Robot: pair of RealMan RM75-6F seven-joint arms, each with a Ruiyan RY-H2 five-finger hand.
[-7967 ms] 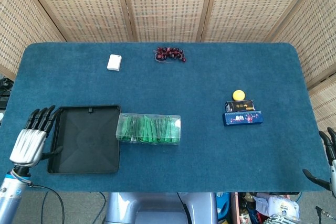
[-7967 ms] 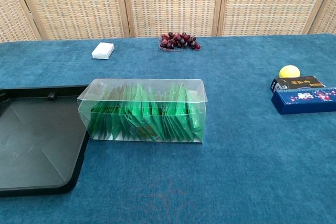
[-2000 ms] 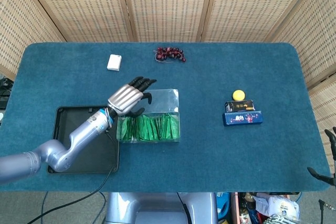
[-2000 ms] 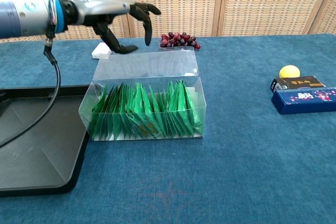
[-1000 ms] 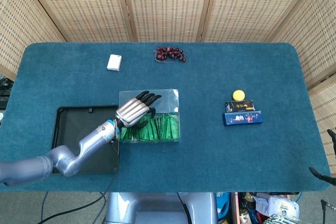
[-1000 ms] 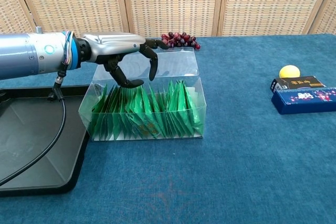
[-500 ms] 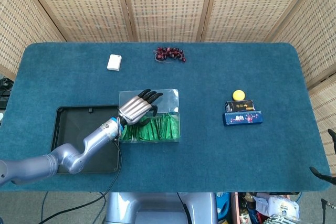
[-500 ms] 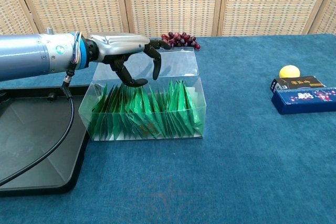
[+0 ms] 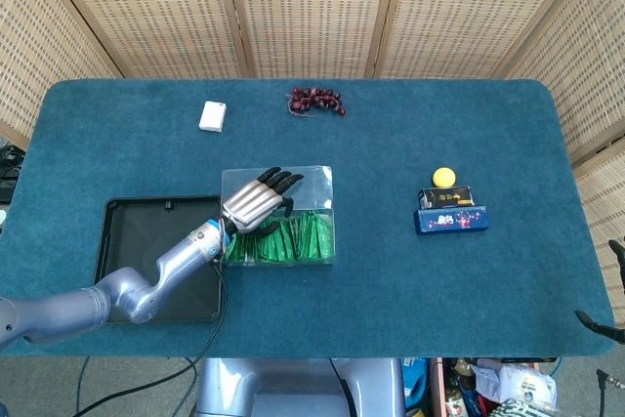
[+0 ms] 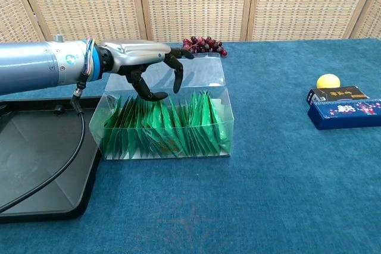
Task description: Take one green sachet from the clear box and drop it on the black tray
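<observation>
The clear box (image 10: 164, 141) stands with its lid folded back, packed with several upright green sachets (image 10: 161, 126); the head view shows the clear box (image 9: 278, 217) right of the black tray (image 9: 146, 261). My left hand (image 10: 146, 66) hovers just above the sachet tops with fingers spread and curved down, holding nothing. In the head view the left hand (image 9: 256, 200) is over the box's left half. The black tray (image 10: 41, 171) lies empty at the box's left. Only the thumb and part of the fingers of the right hand (image 9: 617, 290) show at the right edge.
A white block (image 9: 212, 116) and a bunch of dark red grapes (image 9: 314, 101) lie at the far side. A yellow ball (image 9: 444, 177), a black box (image 9: 445, 196) and a blue box (image 9: 451, 219) sit to the right.
Since eight seconds ago the left hand came from beside the tray to above the box, and the lid now stands back. In the last second it shifted slightly right.
</observation>
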